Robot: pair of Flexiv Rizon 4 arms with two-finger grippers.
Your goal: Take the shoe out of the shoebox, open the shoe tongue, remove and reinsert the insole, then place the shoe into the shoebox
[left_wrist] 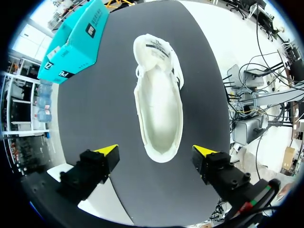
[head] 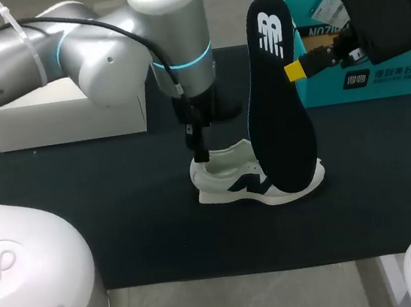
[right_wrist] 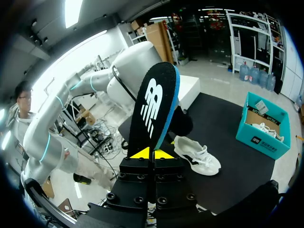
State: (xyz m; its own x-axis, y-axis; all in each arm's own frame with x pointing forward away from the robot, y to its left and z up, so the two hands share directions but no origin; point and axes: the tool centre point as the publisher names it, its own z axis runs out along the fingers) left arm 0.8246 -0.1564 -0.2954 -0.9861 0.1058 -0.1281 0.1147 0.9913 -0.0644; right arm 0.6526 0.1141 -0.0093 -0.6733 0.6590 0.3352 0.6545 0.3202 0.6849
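Insole (head: pixel 279 106) removal looks finished, so the step in hand is the reinsertion. The right fingers (right_wrist: pixel 141 153) are pressed shut on the heel end of the black insole and hold it upright in the air, with its toe end hanging down in front of the shoe (head: pixel 258 178) as the head view sees it. The shoe lies on its sole on the dark mat (head: pixel 122 210) that covers the middle of the counter (head: pixel 247 299). Its opening faces up, and the left wrist view shows a pale, bare inside.

The left fingers (left_wrist: pixel 107 151) are spread wide with nothing in them. One stands to each side of the shoe's heel, and neither touches it.

The next move, as I judge it, calls for the insole to be tipped so that its toe end goes into the opening and slides forward under the tongue. The heel end can then be pressed flat. The left fingers are well placed to steady the heel, since the shoe may skid on the mat if it is pushed.

By count there is one insole, one shoe on the mat and one teal shoebox (head: pixel 377 74) at the far right of the mat. Inside it lies what seems to be a second shoe (right_wrist: pixel 263 128). One white box (head: pixel 64 115) sits at the far left. Both arms are in view.
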